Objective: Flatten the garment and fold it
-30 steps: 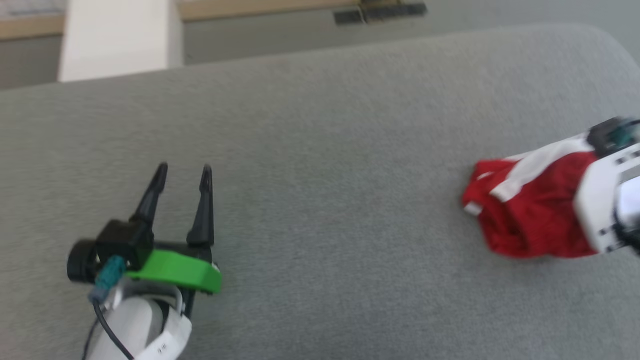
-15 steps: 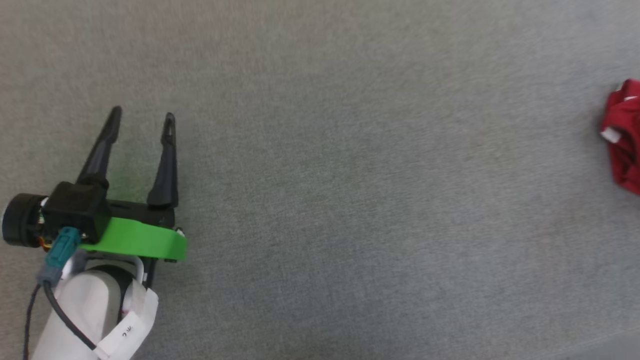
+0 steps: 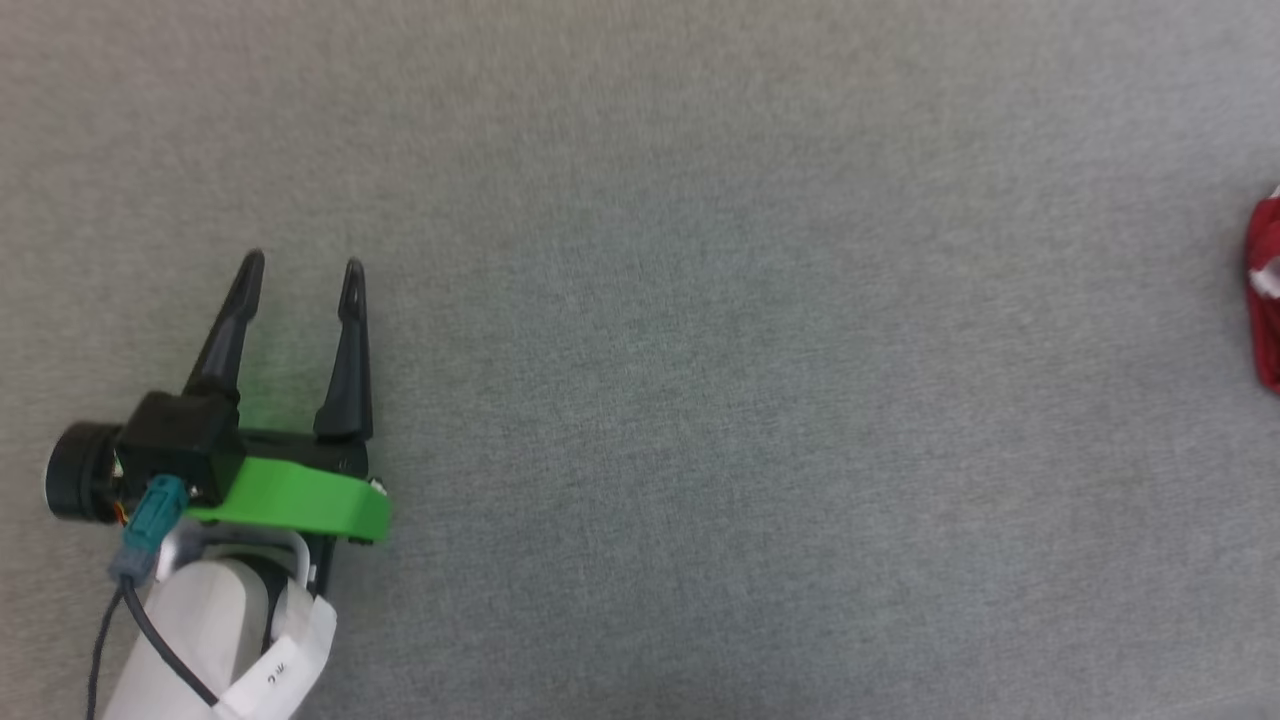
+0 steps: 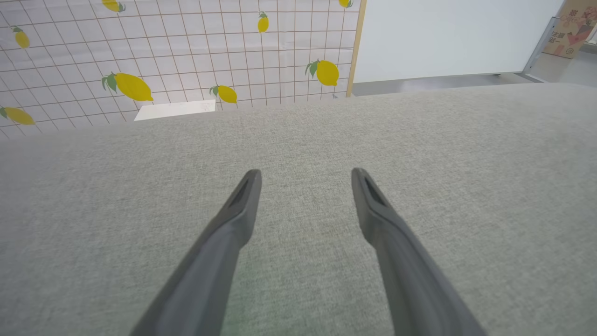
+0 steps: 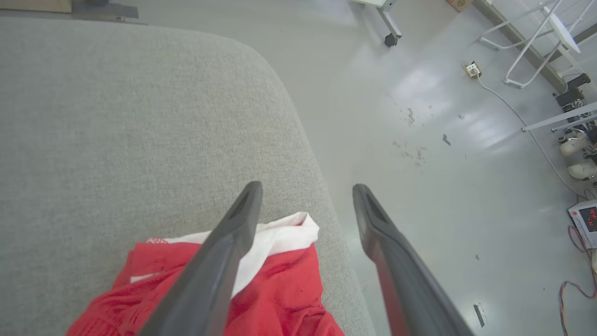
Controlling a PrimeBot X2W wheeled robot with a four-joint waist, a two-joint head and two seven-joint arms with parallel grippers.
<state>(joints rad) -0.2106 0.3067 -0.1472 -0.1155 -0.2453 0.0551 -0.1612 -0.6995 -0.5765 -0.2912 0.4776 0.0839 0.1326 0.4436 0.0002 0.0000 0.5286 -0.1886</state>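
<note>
Firstly, head view, left gripper [image 3: 302, 262]: low at the left over the grey upholstered cushion [image 3: 700, 350], its two dark fingers spread well apart with only bare fabric between them.
Head view, mount: a bright green bracket [image 3: 300, 500] sits behind the fingers, with a pale forearm [image 3: 200, 640] and a black cable [image 3: 150, 640] below it.
Head view, red garment [image 3: 1268, 310]: a sliver with a fleck of white trim at the far right edge, well apart from the left gripper.
Left wrist view, left gripper [image 4: 305, 171]: both fingers splayed wide above the cushion, gripping nothing.
Left wrist view, background: past the cushion's far edge stand a tiled wall printed with lemons [image 4: 130, 86] and a plain white panel [image 4: 447, 37]; a cardboard box [image 4: 571, 23] is at the top right corner.
Right wrist view, right gripper [image 5: 307, 185]: fingers wide apart, clasping nothing. One finger crosses over the garment, though whether it touches the cloth cannot be told. The other hangs out over the floor [image 5: 419, 93].
Right wrist view, red garment [image 5: 280, 289]: a crumpled heap on the cushion, just beside its rounded corner, with a white band [image 5: 284, 235] along the heap's far side.
Right wrist view, floor: glossy grey, with a white metal frame [image 5: 536, 42] and loose cables [image 5: 527, 126] at the right.
</note>
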